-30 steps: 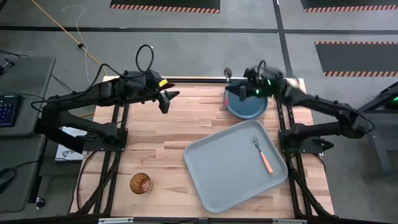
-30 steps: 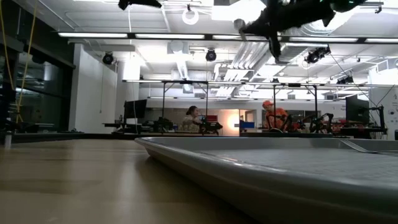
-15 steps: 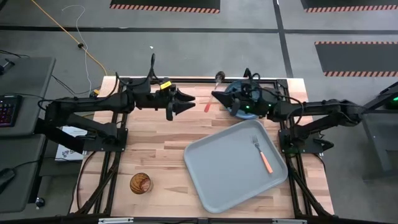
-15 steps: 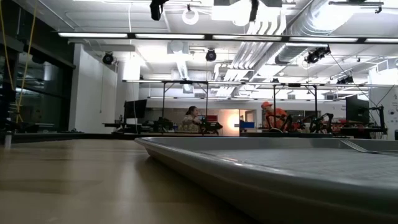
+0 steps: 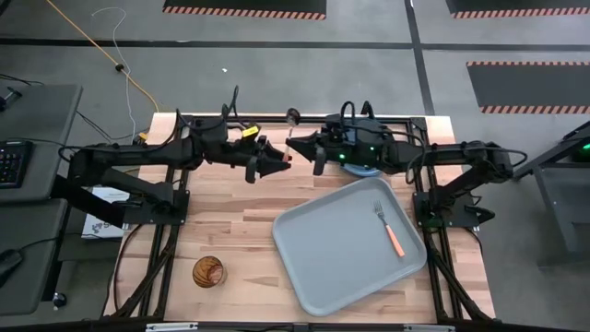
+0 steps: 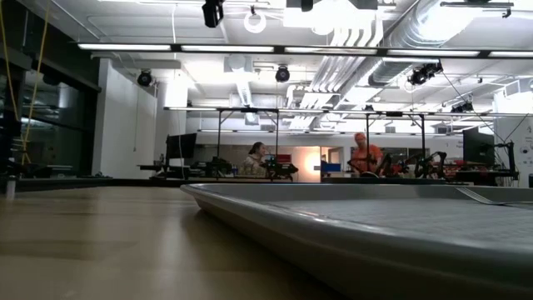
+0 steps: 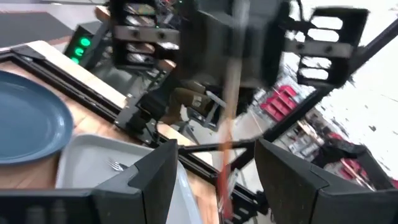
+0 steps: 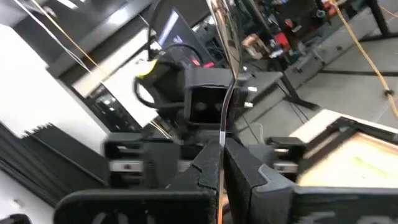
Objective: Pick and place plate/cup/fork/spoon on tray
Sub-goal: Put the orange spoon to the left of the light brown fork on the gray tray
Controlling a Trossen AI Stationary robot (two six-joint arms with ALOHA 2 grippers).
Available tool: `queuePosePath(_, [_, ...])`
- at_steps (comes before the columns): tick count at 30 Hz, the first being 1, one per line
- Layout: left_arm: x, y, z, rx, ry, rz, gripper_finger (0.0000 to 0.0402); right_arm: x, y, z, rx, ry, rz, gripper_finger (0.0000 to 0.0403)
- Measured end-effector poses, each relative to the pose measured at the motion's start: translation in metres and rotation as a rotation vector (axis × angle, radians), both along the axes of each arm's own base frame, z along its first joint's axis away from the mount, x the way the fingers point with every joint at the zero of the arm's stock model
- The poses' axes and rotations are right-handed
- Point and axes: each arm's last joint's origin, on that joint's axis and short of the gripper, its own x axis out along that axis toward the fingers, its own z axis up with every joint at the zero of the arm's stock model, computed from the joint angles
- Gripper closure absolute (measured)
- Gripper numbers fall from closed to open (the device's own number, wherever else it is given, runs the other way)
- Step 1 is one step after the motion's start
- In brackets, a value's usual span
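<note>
Pink-handled spoon [image 5: 291,138] — one — is clamped in the right tool [image 5: 293,144], now brought to the spread-fingered left tool [image 5: 282,162]; one fork [image 5: 390,230] lies on one tray [image 5: 336,258].

Room: open workshop hall. Floor [image 5: 369,28]: grey, with red-and-white hazard-striped mats [image 5: 244,7] on the far side. Ceiling: white ducting [image 6: 391,58], long strip lights [image 6: 250,47], hanging cameras [image 6: 145,78]. Furniture: metal-framed workbenches [image 6: 250,142] far off; side desk with a keyboard [image 5: 9,161] at left. Two persons [image 6: 364,154] at the far benches. Yellow cable [image 5: 92,41] across the floor.
</note>
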Motion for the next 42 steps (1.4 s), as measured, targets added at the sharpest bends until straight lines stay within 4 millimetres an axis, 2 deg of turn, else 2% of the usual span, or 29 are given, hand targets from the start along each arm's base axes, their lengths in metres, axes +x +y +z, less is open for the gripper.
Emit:
queuePosePath(3, [0.0, -0.004, -0.001, 0.013, 0.009, -0.029, 0.0204, 0.001, -0.001, 0.002, -0.016, 0.002, -0.003, 0.0403])
queuePosePath(6, [0.0, -0.007, -0.002, 0.003, 0.026, -0.032, 0.0234, 0.0, -0.001, 0.002, -0.017, 0.008, -0.004, 0.0403])
queuePosePath(8, [0.0, -0.006, -0.002, 0.004, 0.027, -0.022, 0.0269, -0.002, -0.002, 0.005, -0.018, 0.001, -0.007, 0.0403])
queuePosePath(12, [-0.001, -0.001, -0.003, 0.01, 0.032, -0.002, 0.0366, -0.003, -0.003, 0.004, -0.017, 0.015, -0.002, 0.0403])
queuePosePath(14, [-0.001, 0.002, -0.004, -0.005, 0.041, 0.009, 0.0391, -0.004, -0.004, 0.004, -0.018, 0.02, -0.004, 0.0403])
queuePosePath(20, [-0.002, 0.005, -0.006, 0.006, 0.066, 0.012, 0.0396, -0.004, -0.004, 0.002, 0.01, 0.031, 0.022, 0.0402])
queuePosePath(23, [-0.01, 0.01, -0.006, 0.018, 0.107, 0.033, 0.0397, -0.009, -0.006, 0.002, 0.031, 0.072, 0.021, 0.0393])
queuePosePath(30, [-0.046, 0.024, 0.003, 0.022, 0.178, 0.142, 0.0399, -0.046, -0.01, 0.01, 0.027, 0.231, -0.057, 0.0302])
queuePosePath(33, [-0.056, 0.023, 0.0, 0.004, 0.251, 0.153, 0.0399, -0.06, -0.01, 0.016, 0.025, 0.25, -0.101, 0.026])
queuePosePath(37, [-0.058, 0.016, -0.008, -0.018, 0.341, 0.157, 0.04, -0.062, -0.01, 0.012, 0.021, 0.3, -0.12, 0.0214])
queuePosePath(42, [-0.043, -0.003, -0.016, -0.009, 0.375, 0.129, 0.04, -0.059, -0.01, 0.006, 0.02, 0.342, -0.126, 0.0184])
